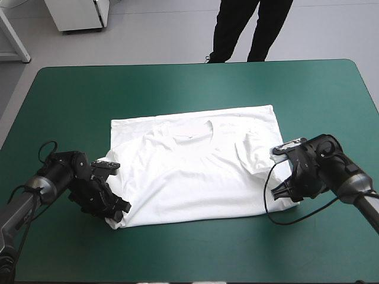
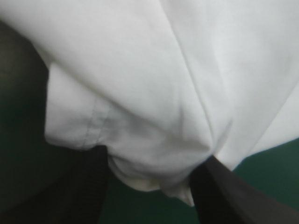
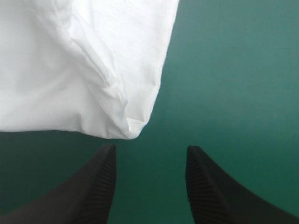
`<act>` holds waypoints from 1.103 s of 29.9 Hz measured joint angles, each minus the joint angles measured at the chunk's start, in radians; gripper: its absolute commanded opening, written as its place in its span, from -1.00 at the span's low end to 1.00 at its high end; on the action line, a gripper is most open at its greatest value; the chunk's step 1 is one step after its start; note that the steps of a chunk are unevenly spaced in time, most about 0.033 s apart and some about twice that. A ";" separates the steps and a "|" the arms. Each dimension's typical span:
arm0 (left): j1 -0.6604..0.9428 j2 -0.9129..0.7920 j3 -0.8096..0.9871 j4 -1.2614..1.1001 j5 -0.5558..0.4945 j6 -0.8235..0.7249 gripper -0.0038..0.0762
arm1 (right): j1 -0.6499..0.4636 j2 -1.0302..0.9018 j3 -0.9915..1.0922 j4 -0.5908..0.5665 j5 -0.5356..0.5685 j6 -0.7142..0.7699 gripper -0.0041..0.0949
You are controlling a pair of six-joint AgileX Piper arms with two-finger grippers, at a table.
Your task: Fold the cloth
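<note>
One teal-green table [image 1: 189,83], bearing one white T-shirt [image 1: 195,177] spread flat at its middle, collar toward the far edge. Item judged light, soft and limp, apt to sag and crease when lifted; best taken at the two near corners, with the hem kept taut between them. Left gripper [image 1: 118,211]: at the near left corner, black fingers [image 2: 233,196] standing apart, a bunched corner of cloth between them and draped over their tips; not seen clamped. Right gripper [image 3: 150,156]: part open, empty, the near right corner just ahead of its tips, not touching.
</note>
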 measured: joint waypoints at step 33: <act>0.000 0.003 -0.003 -0.003 0.006 0.010 -0.06 | 0.001 0.244 0.011 0.122 -0.088 -0.028 -0.96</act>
